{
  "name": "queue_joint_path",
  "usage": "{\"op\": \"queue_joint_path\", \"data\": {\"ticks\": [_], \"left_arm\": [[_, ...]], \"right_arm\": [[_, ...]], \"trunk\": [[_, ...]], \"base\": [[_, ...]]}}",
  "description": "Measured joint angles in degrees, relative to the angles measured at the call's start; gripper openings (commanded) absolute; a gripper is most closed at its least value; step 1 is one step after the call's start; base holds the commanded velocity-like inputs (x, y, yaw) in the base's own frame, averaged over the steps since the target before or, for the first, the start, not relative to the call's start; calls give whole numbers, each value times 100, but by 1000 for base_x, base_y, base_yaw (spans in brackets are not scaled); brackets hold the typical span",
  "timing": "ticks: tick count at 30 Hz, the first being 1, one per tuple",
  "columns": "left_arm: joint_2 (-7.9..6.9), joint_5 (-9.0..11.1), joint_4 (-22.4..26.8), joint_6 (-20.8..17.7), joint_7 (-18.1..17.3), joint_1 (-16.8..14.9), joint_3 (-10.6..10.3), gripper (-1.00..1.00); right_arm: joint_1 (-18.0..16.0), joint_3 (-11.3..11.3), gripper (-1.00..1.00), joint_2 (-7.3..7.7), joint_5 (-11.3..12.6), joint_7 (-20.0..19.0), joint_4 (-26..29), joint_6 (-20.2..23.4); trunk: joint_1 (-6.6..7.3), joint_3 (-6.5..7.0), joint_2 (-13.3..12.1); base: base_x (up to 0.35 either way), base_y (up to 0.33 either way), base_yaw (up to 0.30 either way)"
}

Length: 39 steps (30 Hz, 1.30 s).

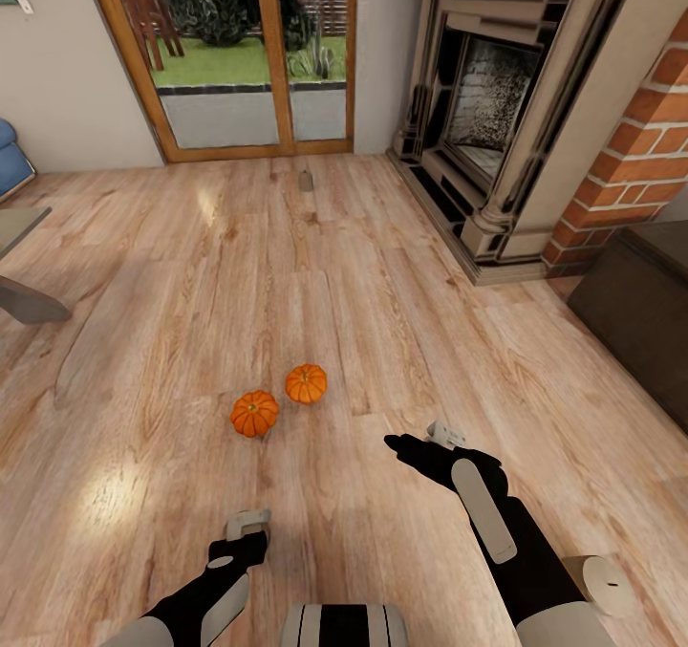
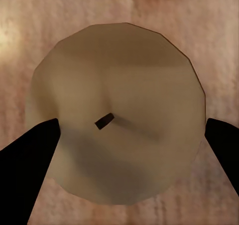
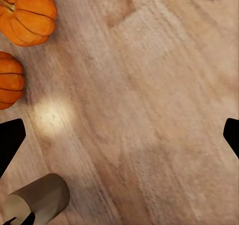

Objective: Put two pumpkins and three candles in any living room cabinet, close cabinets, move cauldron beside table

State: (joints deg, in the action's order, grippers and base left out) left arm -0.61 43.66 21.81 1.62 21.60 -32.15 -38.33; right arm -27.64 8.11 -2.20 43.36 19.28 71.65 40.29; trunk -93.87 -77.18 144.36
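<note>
Pumpkins lie on the bare wooden floor (image 1: pixel 143 274) just ahead of the robot, one pumpkin (image 1: pixel 254 413) nearer and to the left, the other pumpkin (image 1: pixel 306 383) touching or almost touching it on the far right side. Both sit upright with stems up, so they are round from above and offer no long axis to line up with. The left gripper (image 1: pixel 247 525) already has a pale candle (image 2: pixel 118 114) between its fingers (image 2: pixel 27 160); the wrist camera looks straight down on the candle's round top and dark wick, a dark finger at either flank, and I judge it gripped, with its axis running along the fingers. The right gripper (image 1: pixel 420 442) hangs over the floor with its fingers spread wide and nothing between them. From that gripper the pumpkins lie forward and to the left, near but not under it, so the right arm looks the freer choice and would have to shift left and ahead to come over one. A small grey object (image 1: pixel 306 181), perhaps another candle, stands far off toward the glass door (image 1: pixel 253 54). The dark cabinet (image 1: pixel 635 308) sits at the right beside the brick fireplace (image 1: pixel 497 112), its front closed as far as the view shows.
</note>
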Motion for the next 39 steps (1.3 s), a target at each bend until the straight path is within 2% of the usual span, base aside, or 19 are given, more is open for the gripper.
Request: {"op": "queue_joint_path", "data": {"ticks": [10,30,35,39], "left_arm": [[-1,-4,0,-2,-4,0,3,-100],[-26,21,10,-40,-14,1,37,-100],[-100,94,354,-226,-21,1,77,-100],[-149,108,600,-797,-24,1,98,-100]], "right_arm": [[-2,2,100,0,4,0,0,0],[0,-5,100,0,8,0,-9,-2],[1,-7,100,0,8,0,-25,4],[-2,-7,100,6,8,0,-26,6]], "trunk": [[0,0,0],[51,443,-27],[64,553,-34],[74,642,-39]], "base": [[0,0,0],[0,0,0],[0,0,0],[0,0,0]]}}
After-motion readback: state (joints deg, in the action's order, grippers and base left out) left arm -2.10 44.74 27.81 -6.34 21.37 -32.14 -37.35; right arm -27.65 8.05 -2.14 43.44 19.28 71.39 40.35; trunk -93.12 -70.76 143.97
